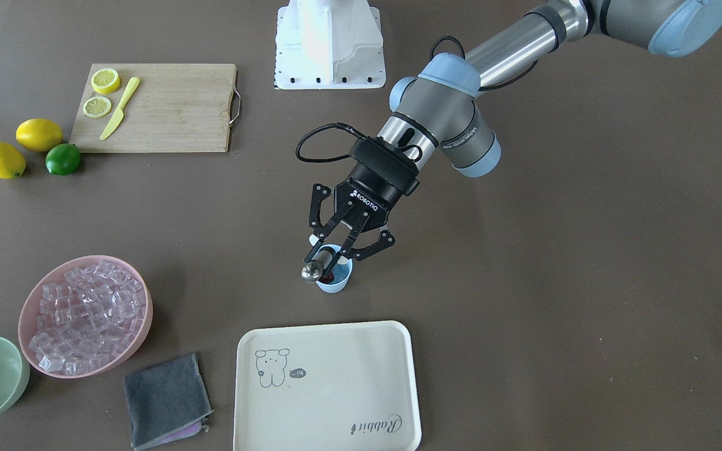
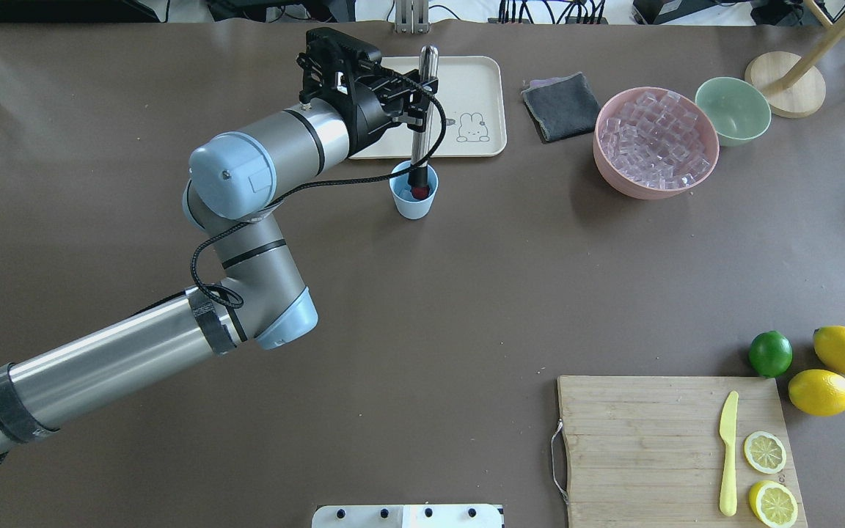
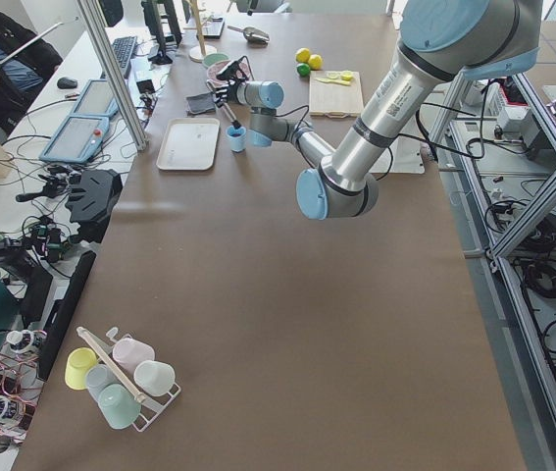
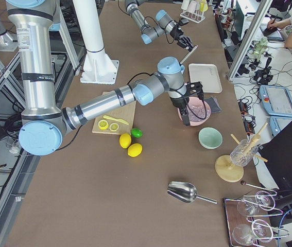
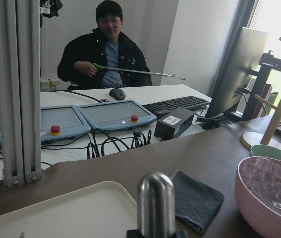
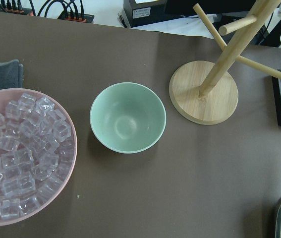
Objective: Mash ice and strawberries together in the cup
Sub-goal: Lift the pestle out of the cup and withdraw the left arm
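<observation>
The light-blue cup (image 2: 414, 199) stands upright in front of the tray, but behind it in the front view (image 1: 338, 285). My left gripper (image 2: 415, 103) is shut on a metal muddler (image 2: 428, 66), whose lower end is down in the cup. A red strawberry (image 2: 420, 193) shows in the cup at the muddler's tip. I cannot tell whether ice is in the cup. Several clear ice cubes (image 2: 656, 139) fill the pink bowl (image 2: 606, 165). My right gripper (image 4: 189, 110) hangs over the pink bowl; it is open.
A cream tray (image 2: 470, 77) lies just beyond the cup. A grey cloth (image 2: 558, 106), a mint-green bowl (image 2: 733, 110) and a wooden stand (image 2: 785, 92) sit at the far right. A cutting board (image 2: 642, 440) with a yellow knife, lemon slices, lemons and a lime is near right.
</observation>
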{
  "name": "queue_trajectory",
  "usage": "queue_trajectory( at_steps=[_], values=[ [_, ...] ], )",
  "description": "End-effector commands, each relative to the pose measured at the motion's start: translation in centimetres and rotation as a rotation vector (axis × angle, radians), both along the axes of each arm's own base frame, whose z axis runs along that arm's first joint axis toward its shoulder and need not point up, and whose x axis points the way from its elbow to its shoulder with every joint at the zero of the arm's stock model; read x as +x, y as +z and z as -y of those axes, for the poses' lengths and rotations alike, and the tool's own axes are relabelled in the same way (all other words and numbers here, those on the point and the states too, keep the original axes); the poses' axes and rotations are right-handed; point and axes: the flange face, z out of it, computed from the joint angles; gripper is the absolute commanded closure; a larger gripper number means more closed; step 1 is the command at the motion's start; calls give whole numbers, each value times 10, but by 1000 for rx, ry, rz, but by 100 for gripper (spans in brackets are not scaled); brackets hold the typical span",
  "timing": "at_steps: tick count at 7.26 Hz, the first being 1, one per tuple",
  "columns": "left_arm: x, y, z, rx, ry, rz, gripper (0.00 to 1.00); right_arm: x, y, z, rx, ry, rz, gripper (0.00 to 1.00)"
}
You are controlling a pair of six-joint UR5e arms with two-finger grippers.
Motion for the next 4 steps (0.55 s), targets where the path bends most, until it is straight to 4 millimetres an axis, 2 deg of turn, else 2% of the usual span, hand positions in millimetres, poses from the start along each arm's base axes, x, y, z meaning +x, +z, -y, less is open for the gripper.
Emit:
queue_trajectory(
  at_steps=[1, 3, 4],
  values=[
    [-73, 8, 47, -5, 16, 3, 100, 0, -5, 2, 28, 0, 8, 0],
    [-152, 66, 99, -148, 86, 106, 100, 0, -5, 1, 49, -5, 9, 0],
    [-185, 97, 115, -219, 84, 148, 100, 0, -10, 1, 69, -4, 18, 0]
  ],
)
